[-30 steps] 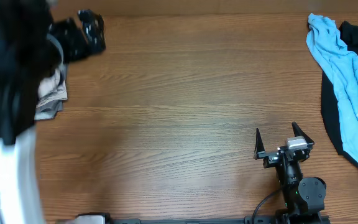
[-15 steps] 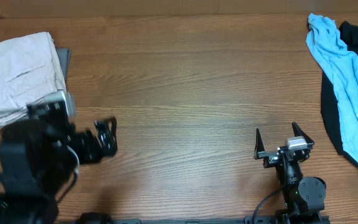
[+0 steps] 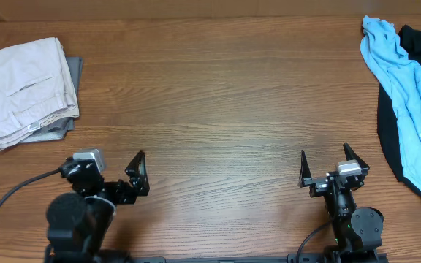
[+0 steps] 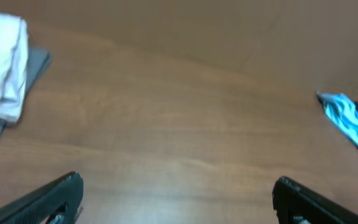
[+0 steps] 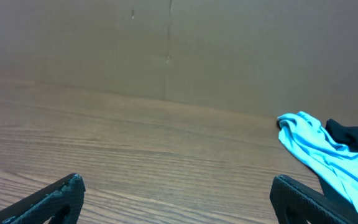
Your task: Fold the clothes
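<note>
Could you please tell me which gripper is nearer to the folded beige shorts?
Left. In the overhead view the left gripper is just below and right of the beige shorts; the right gripper is far off on the opposite side, toward the blue garment.

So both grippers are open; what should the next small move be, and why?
Probably let the left gripper finish settling into its rest pose while the right stays still. The shorts already lie folded on the grey garment at far left, while the blue one lies crumpled against a black garment at the right edge, nearest the right arm. The left gripper is open and empty too.
</note>
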You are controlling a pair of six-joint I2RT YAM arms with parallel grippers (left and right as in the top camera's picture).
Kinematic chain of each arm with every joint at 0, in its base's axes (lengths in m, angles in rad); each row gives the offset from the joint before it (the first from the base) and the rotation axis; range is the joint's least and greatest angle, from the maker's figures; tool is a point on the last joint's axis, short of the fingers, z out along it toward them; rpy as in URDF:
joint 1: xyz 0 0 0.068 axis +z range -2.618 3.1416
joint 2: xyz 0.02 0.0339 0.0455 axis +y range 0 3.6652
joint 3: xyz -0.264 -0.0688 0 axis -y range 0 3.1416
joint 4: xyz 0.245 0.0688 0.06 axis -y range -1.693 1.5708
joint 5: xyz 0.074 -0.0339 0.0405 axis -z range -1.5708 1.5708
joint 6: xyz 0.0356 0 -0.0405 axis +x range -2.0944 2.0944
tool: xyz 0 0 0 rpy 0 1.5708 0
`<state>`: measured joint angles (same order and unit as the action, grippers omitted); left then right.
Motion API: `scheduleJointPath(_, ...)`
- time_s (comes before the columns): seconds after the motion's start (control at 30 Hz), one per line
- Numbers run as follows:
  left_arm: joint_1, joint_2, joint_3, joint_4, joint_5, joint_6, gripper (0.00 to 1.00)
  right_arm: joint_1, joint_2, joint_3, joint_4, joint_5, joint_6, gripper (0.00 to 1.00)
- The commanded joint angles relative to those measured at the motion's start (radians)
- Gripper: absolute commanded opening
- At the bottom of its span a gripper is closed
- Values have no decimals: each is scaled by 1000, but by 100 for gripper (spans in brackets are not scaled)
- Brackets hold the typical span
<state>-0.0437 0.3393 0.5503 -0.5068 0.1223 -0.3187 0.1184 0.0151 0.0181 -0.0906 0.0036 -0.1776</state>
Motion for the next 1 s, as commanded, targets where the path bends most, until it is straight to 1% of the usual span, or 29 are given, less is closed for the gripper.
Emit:
scheduleJointPath(0.0,20,-52,-131,162,-11,4,100,5,-6,-10,6,-5,-3,100)
scheduleJointPath(0.13,51,-95,-270,362,-11,4,100,5,-6,-10,6,-5,-3,100)
scheduleJointPath(0.2,58,-119,-316,412,-23,4,100,5,-6,-10,6,-5,-3,100)
scheduleJointPath(0.33,58,-162,-389,465,-47,4,100,5,-6,-10,6,-5,-3,100)
scheduleJointPath(0.67,58,-251,-526,505,-77,4,100,5,-6,-10,6,-5,-3,100)
scheduleJointPath(0.8,58,-288,-546,486,-95,18,100,5,-6,-10,6,-5,-3,100)
scheduleJointPath(0.87,58,-299,-546,476,-102,45,100,5,-6,-10,6,-5,-3,100)
scheduleJointPath(0.97,58,-315,-546,462,-104,119,100,5,-6,-10,6,-5,-3,100)
